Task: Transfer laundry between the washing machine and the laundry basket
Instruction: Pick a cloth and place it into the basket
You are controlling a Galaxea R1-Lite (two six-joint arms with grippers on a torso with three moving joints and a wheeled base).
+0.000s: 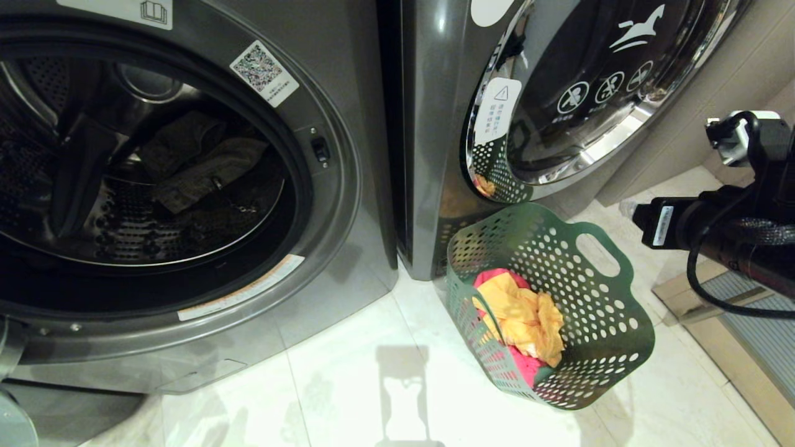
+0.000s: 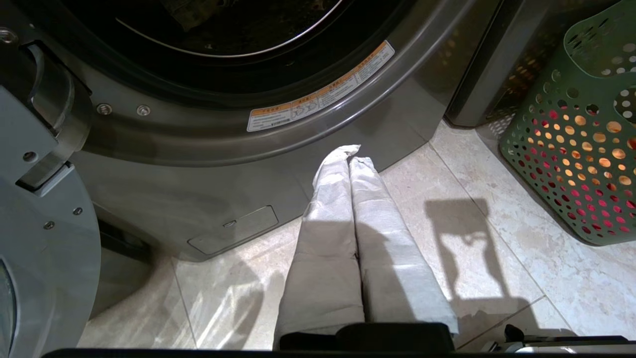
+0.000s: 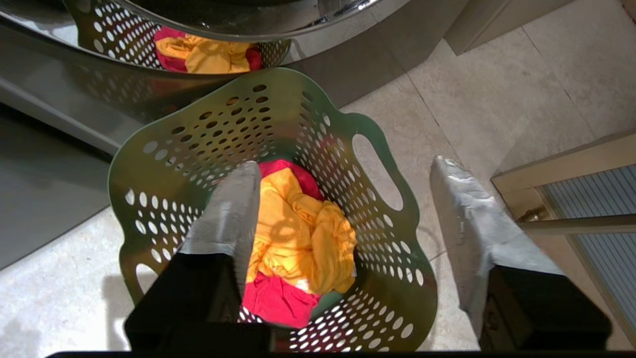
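On the tiled floor (image 1: pixel 348 385) beside the two dark grey machines sits the laundry basket (image 1: pixel 612 347), green and perforated, just in front of the right-hand machine's lower corner and tilted a bit. Inside it lie a yellow garment (image 1: pixel 525 316) on top of a red garment (image 1: pixel 528 366).

Washing machine (image 1: pixel 348 186) on the left has its door open; its drum (image 1: pixel 155 205) holds dark olive clothes (image 1: pixel 199 164) lying toward the back. Second machine (image 1: pixel 435 124) to the right has its chrome-ringed glass door (image 1: pixel 596 81) closed, basket reflected in the chrome.

Right hand (image 3: pixel 343 209) hangs above the basket, pointing down into it, fingers (image 3: pixel 228 214) spread wide with nothing between them; one finger is over the basket's inside, the other is outside the rim by the cut-out handle (image 3: pixel 377 171). In the head view only the right arm (image 1: pixel 714 230) shows, at the right edge above the basket.

Left hand (image 2: pixel 350 154) is well above the floor, back from the open machine, fingers pressed together, holding nothing. Orange warning label (image 2: pixel 320 99) on the door rim is ahead of it.
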